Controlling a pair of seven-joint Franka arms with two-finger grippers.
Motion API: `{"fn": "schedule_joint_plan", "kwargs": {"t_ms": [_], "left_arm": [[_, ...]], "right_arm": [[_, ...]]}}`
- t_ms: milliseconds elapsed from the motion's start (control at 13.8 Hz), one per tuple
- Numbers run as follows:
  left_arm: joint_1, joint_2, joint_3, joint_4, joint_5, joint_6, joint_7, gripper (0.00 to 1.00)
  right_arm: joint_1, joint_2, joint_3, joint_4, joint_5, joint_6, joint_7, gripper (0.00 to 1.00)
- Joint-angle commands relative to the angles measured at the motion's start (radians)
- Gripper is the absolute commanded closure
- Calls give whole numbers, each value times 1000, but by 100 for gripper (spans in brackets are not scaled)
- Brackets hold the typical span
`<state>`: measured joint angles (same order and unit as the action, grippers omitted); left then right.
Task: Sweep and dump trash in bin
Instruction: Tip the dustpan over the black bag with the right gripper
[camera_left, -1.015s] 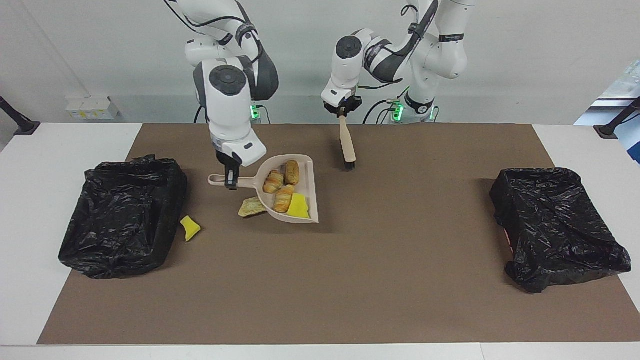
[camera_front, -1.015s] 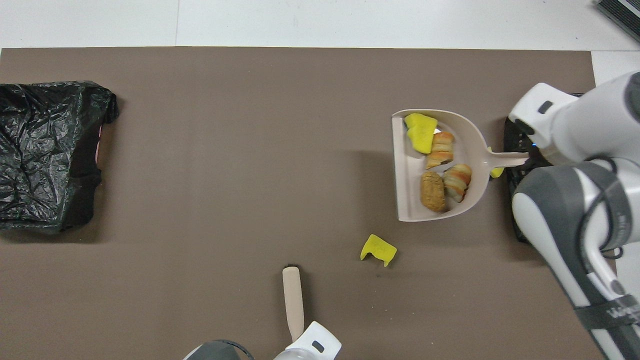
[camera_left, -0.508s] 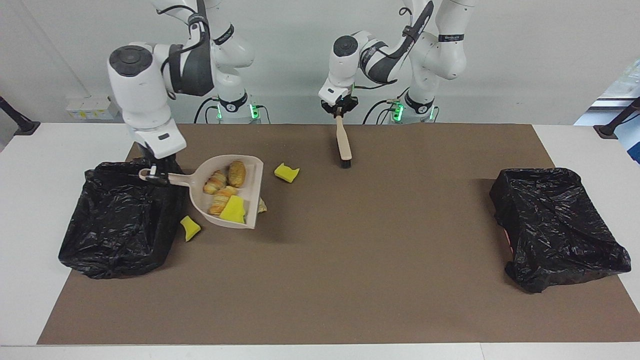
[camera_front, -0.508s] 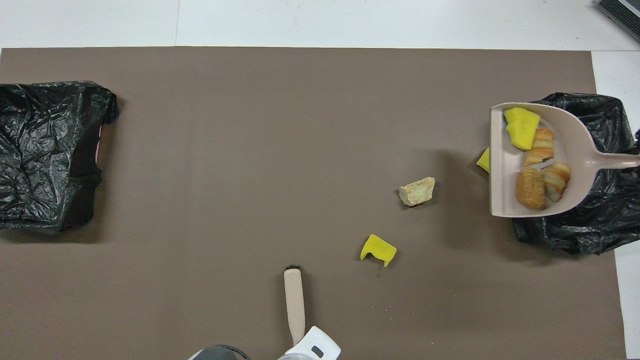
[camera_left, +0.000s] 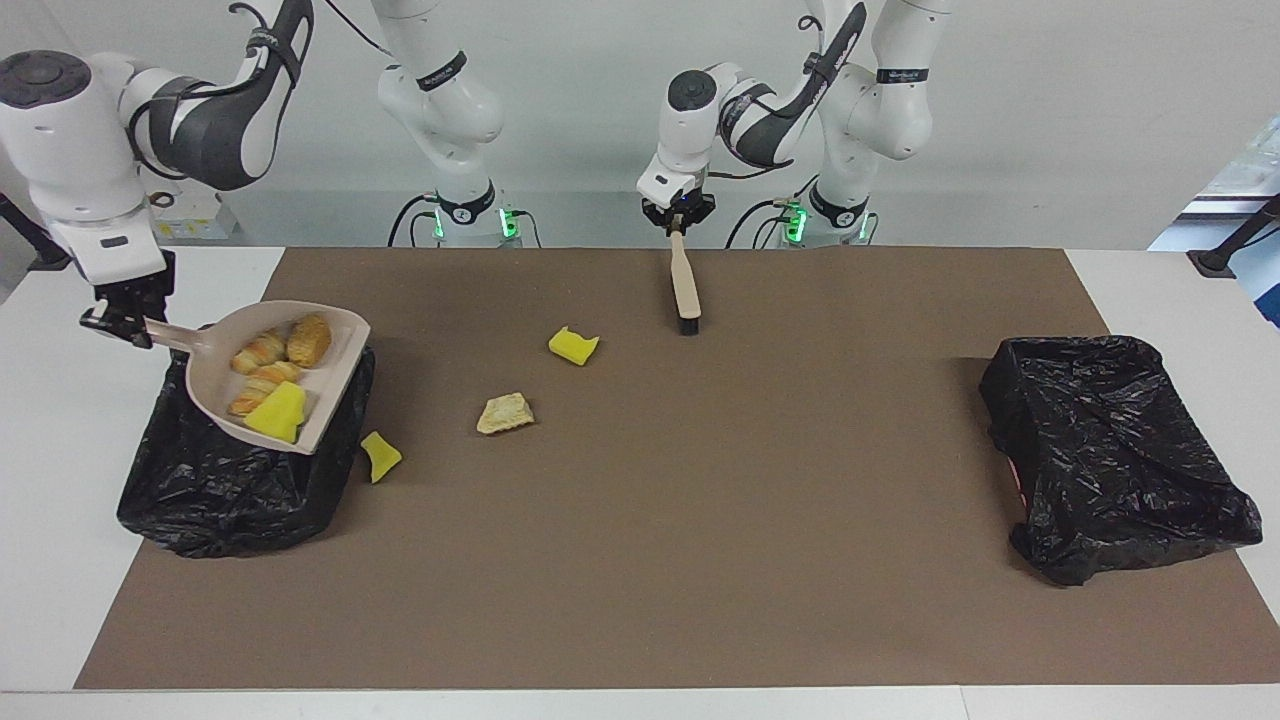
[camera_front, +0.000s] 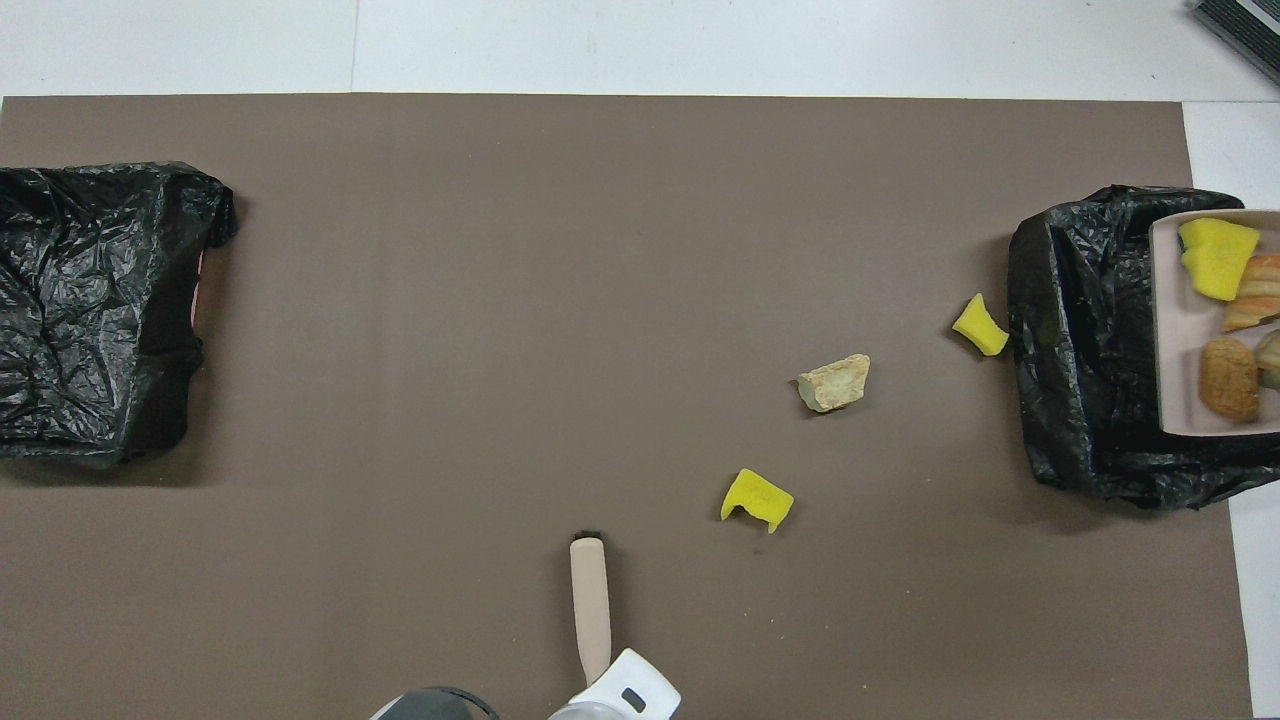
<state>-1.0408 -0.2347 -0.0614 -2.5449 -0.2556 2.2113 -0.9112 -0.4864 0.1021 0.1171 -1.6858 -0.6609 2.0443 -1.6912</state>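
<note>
My right gripper (camera_left: 122, 322) is shut on the handle of the beige dustpan (camera_left: 330, 392), which hangs tilted over the black bin (camera_left: 230, 485) at the right arm's end of the table. In the pan lie three bread-like lumps (camera_left: 262, 352) and a yellow sponge chunk (camera_left: 277, 413). Loose trash on the mat: a yellow chunk (camera_left: 380, 456) beside the bin, a tan lump (camera_left: 505, 413), and a yellow chunk (camera_left: 573, 346) nearer the robots. My left gripper (camera_left: 678, 222) is opening around the brush (camera_left: 686, 285), whose bristles rest on the mat.
A second black-lined bin (camera_left: 1110, 450) stands at the left arm's end of the table. The brown mat (camera_left: 700, 520) covers most of the white table. In the overhead view the dustpan (camera_front: 1175, 340) runs off the frame's edge over the bin (camera_front: 1075, 400).
My right arm carried the loaded dustpan from mid-mat to over the bin at its end, uncovering the tan lump and a yellow chunk. The left arm kept the brush in about the same place.
</note>
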Motion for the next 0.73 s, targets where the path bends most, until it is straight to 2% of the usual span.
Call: {"fn": "schedule_joint_plan", "kwargs": {"t_ms": [0,73,145,218,363,653], "left_arm": [[60,26,11,55,19,-10,63,20],[80,32,12,92,38,-40,89,6],[122,41,12,125,88,-67,124,0],[158,44,11,162,137,-85,153,0],[252,49,12,251,160,-143,243,0],[450,55,12,471,238,-327,498,0]], "right_arm": [[-5,31,9,29,-107,2,16,100],[-6,33,6,31,-144,-1,24,100],[-6,31,6,31,-184,-3,27,100],[-5,30,4,28,-206,-4,37,100],[-8,21,4,14,-220,-7,59,100],[-8,21,7,17,-250,-7,59,100]]}}
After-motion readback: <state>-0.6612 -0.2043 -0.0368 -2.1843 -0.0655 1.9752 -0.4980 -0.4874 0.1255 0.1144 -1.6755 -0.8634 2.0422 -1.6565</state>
